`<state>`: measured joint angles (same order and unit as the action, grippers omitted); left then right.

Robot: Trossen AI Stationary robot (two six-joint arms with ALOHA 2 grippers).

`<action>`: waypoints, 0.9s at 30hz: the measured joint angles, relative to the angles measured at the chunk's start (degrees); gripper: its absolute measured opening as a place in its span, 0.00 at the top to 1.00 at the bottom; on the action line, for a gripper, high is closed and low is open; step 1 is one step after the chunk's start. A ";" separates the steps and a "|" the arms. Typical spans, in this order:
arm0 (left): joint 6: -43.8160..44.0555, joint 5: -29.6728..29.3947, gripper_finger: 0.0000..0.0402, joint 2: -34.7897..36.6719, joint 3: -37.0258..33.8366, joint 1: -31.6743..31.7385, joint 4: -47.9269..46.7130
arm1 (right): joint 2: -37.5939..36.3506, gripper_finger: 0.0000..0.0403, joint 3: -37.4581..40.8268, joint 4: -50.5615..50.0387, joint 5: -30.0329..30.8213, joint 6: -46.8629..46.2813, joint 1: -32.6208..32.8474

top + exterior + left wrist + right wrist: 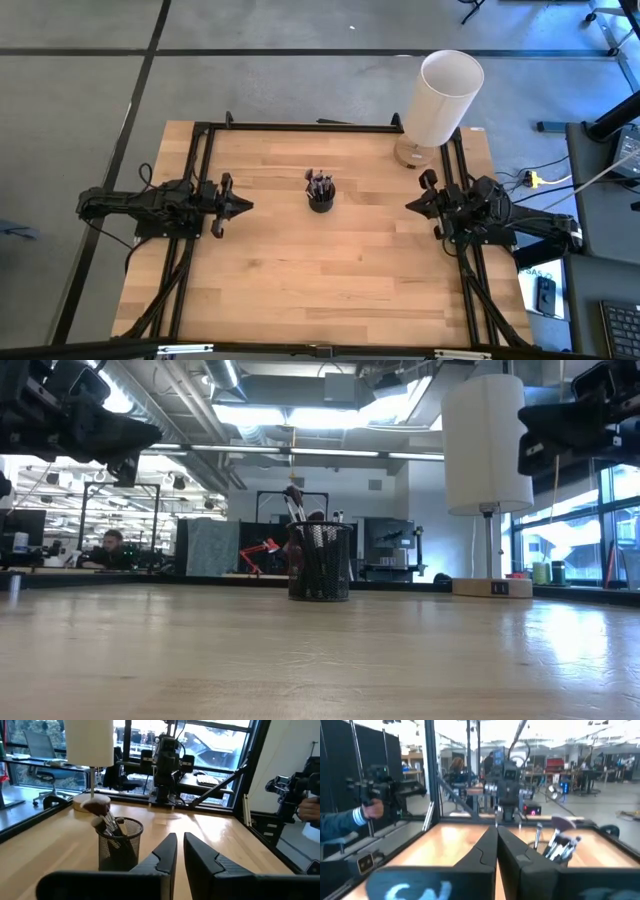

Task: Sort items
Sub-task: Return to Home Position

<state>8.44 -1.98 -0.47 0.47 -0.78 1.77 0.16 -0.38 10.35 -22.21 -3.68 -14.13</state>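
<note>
Brushes [319, 182] stand together in the black mesh cup [320, 201] at frame centre on the tabletop [330, 280]. Left tool [245, 206] mid-left, all but closed, empty — right tool [410, 204] mid-right, closed, empty. Homing should draw each arm outward, clear of the cup.

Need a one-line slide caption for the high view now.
Makeup brushes stand in the black cup mid-table; left gripper and right gripper wait at either side.
</note>
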 joint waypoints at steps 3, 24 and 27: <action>-1.13 -0.04 0.93 0.00 0.00 0.00 0.32 | 0.00 0.98 -0.02 1.54 -0.52 -0.54 0.02; 0.16 1.74 0.93 0.00 0.00 -0.04 -0.95 | -0.13 0.98 0.02 -3.10 -6.55 -1.64 -4.91; 1.38 1.90 0.93 0.00 0.00 -0.04 -0.99 | -0.13 0.98 0.02 -1.85 -10.06 -2.17 -8.85</action>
<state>9.82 -0.08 -0.47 0.47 -0.82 0.78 0.03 -0.36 8.50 -32.28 -5.85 -22.98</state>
